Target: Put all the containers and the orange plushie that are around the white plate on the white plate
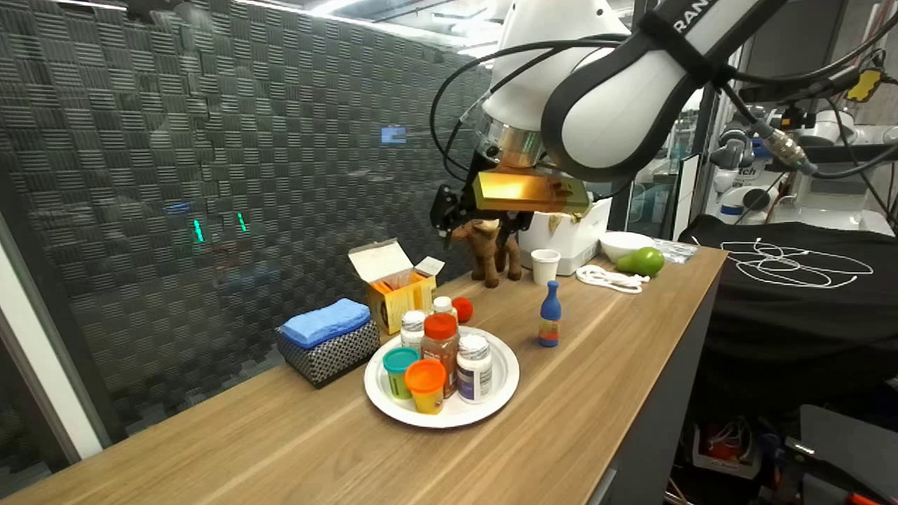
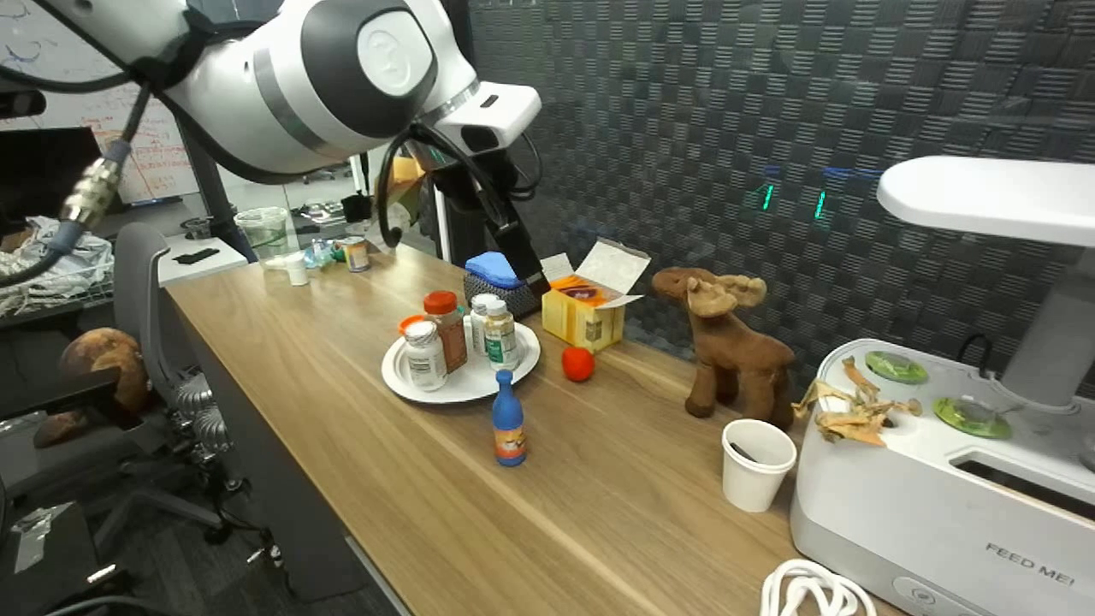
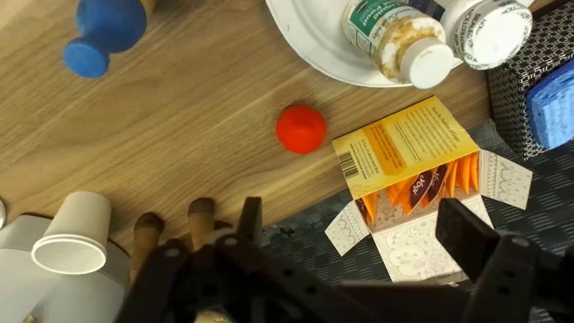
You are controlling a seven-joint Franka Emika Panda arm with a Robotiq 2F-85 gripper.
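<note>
The tool (image 3: 350,211) gapes, empty — the orange plushie (image 3: 301,129) lies higher in the wrist view, slightly left of the tool's middle.

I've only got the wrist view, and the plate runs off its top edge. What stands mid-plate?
Observer: A red-capped brown bottle, upright on the white plate.
Operator: Any cups up there?
Observer: Yes, a green cup and an orange cup stand on it too.
Operator: Is my open gripper down level with the red-orange plushie?
Observer: No, both exterior views show it raised clear of the counter.
</note>
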